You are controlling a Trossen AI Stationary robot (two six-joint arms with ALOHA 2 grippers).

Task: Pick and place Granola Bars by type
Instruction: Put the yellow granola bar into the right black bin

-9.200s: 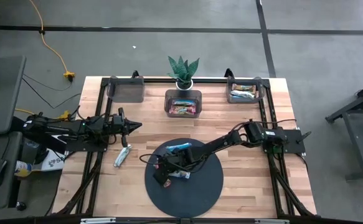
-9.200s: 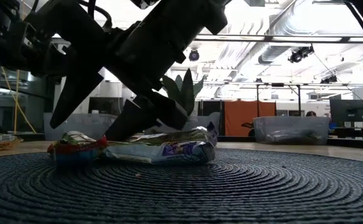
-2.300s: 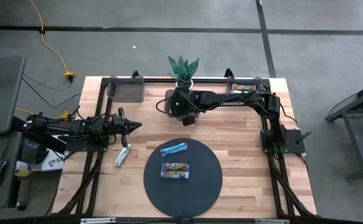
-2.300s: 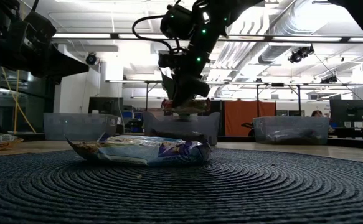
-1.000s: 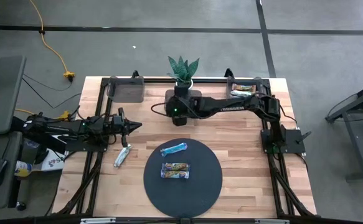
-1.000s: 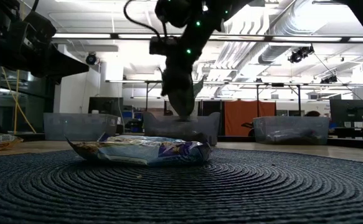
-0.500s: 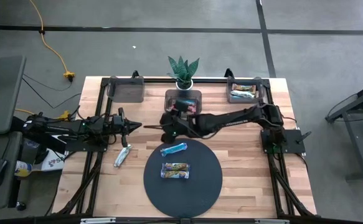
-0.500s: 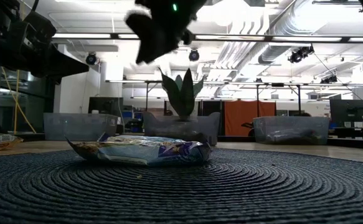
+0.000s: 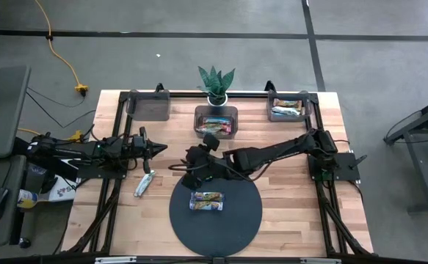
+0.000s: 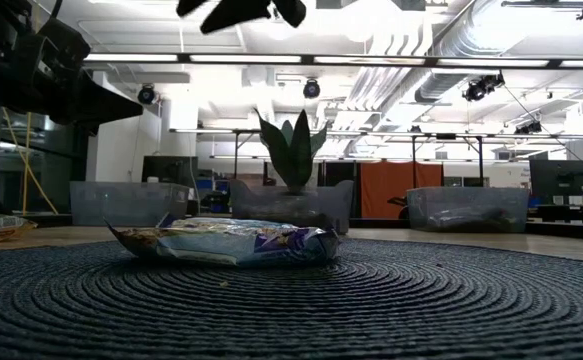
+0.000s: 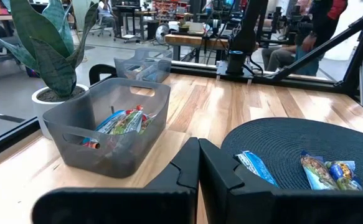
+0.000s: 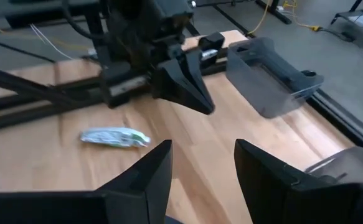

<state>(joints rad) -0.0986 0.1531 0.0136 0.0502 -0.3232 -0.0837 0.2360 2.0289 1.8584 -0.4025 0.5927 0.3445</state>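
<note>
My right gripper hangs open above the far left part of the round dark mat, touching nothing. In the high view it hides the blue bar, which the left wrist view shows lying flat on the mat. Two bars lie side by side in the mat's middle. A silver-green bar lies on the bare wood left of the mat. My left gripper waits shut over the table's left side. In the right wrist view the silver-green bar lies left of my open fingers.
Three clear grey bins stand along the far edge: the left one shows no bars, the middle one holds red-pink bars, the right one holds bars too. A potted plant stands behind the middle bin. Black frame rails run along both table sides.
My right gripper has left the middle bin and swung toward the near edge and slightly left, ending over the mat's far left part. In the low view it has climbed out to the top edge. The bars on the mat and table have not moved.
</note>
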